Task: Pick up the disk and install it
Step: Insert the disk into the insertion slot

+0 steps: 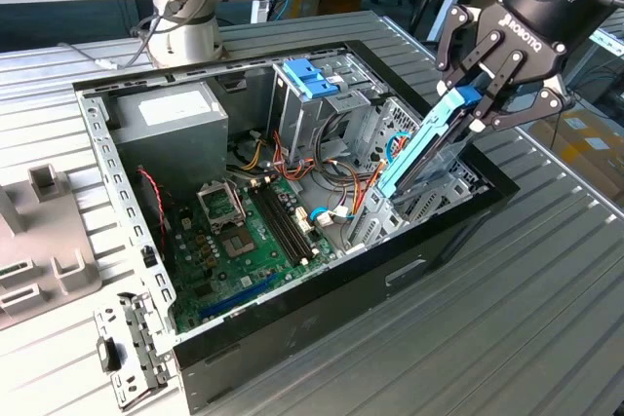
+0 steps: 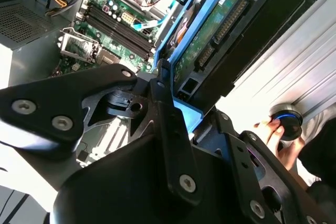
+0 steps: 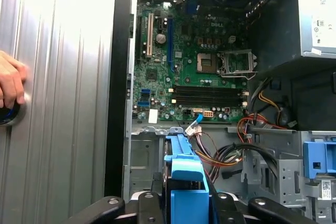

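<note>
The disk (image 1: pixel 424 148), a flat drive with blue side rails, hangs tilted over the open computer case (image 1: pixel 292 319) at the exterior view's right. Its lower end reaches down into the metal drive bay (image 1: pixel 429 197). My gripper (image 1: pixel 475 104) is shut on the disk's upper end. In the second wrist view the disk's green circuit-board underside (image 2: pixel 220 19) shows beyond the black fingers (image 2: pixel 165 106). In the first wrist view the disk's blue rail (image 3: pixel 184 169) sticks out between the fingers, over the bay's edge.
Inside the case are the green motherboard (image 1: pixel 244 231), a grey power supply (image 1: pixel 171 119), coloured cables (image 1: pixel 331 177) and a drive cage with a blue latch (image 1: pixel 310 78). A person's hand (image 3: pixel 9 85) rests on a round knob (image 2: pixel 286 119) on the ribbed metal table (image 1: pixel 526 309).
</note>
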Robot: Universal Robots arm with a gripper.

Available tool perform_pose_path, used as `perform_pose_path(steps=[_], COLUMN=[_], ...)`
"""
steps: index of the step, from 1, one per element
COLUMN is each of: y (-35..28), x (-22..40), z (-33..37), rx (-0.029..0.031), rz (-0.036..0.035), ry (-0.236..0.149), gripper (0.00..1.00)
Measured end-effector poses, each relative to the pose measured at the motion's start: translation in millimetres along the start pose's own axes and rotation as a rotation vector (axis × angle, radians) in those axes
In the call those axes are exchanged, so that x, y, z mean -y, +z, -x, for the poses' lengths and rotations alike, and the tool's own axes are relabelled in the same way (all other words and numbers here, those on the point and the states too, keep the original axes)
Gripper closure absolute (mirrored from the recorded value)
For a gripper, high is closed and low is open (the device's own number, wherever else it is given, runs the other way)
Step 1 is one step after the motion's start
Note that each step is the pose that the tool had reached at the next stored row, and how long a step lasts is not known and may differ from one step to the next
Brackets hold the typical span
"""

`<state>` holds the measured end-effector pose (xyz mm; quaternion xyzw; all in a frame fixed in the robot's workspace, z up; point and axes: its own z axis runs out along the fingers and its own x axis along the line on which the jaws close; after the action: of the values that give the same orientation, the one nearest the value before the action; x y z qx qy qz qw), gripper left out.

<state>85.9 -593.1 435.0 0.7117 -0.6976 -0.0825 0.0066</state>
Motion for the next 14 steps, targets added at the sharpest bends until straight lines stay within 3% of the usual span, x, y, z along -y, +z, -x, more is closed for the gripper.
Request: perform_pose_path(steps=[11,14], y=[14.3,15.6], x=[2.1,2.3], z=[-0.2,-0.3], rx=[0.0002,0.0001], rz=[0.0048,0.0050], ry=[0.000,0.001], gripper=[0.63,0.63])
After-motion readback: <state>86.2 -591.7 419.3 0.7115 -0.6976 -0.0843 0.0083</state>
